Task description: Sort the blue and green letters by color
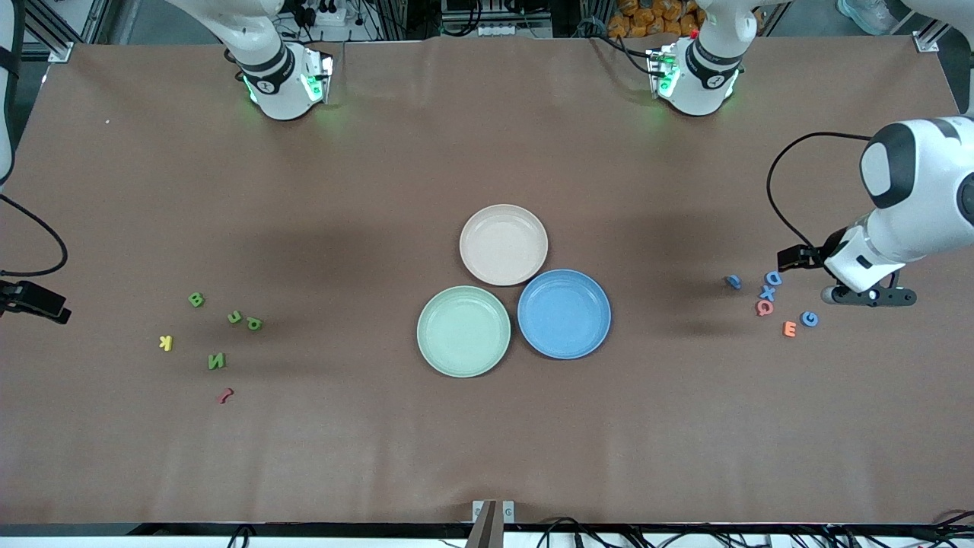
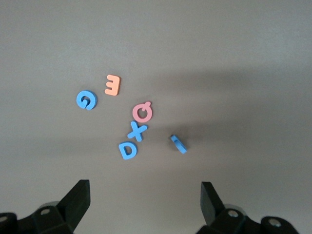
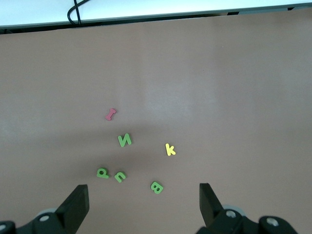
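Four green letters lie toward the right arm's end of the table: B, a curved one, P and N. Four blue letters lie toward the left arm's end: D, X, G and a tilted piece. My left gripper is open and empty, hovering beside the blue group; D is the letter closest to it. My right gripper is open and empty above the green group, with B closest. Only a dark part of the right hand shows at the front view's edge.
Three empty plates stand mid-table: beige, green and blue. A yellow K and a dark-red piece lie among the green letters. A pink Q and an orange E lie among the blue ones.
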`<move>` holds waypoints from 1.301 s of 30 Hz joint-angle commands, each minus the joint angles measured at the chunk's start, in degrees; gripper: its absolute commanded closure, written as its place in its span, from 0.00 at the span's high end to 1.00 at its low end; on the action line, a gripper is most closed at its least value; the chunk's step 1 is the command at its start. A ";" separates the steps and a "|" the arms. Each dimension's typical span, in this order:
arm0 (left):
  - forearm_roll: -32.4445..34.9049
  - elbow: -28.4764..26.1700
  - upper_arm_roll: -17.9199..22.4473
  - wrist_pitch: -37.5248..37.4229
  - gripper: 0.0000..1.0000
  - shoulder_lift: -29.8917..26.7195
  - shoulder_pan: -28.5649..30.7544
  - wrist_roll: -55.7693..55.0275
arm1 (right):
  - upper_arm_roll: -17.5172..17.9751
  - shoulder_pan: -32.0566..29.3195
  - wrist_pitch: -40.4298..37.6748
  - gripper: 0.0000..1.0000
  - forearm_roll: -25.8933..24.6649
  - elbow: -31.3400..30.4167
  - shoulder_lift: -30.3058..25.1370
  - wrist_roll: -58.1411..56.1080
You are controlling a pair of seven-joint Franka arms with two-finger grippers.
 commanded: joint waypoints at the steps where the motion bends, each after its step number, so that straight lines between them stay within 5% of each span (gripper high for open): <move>1: 1.32 0.05 -0.23 1.22 1.00 1.37 -0.15 -1.40 | 0.62 0.09 0.17 1.00 0.61 0.47 0.26 0.65; 12: 2.47 0.39 -0.23 7.82 1.00 6.38 0.02 -3.15 | 0.88 3.61 -0.45 1.00 0.44 0.47 -0.88 0.65; 30: 2.47 -2.24 -0.23 8.69 1.00 8.41 0.81 -28.90 | 1.59 5.11 -4.75 1.00 1.05 -0.06 -3.34 0.57; 39: 2.47 -14.00 -0.14 22.21 1.00 4.72 0.90 -34.62 | 1.50 4.93 -5.72 1.00 1.05 -0.15 -2.29 -0.75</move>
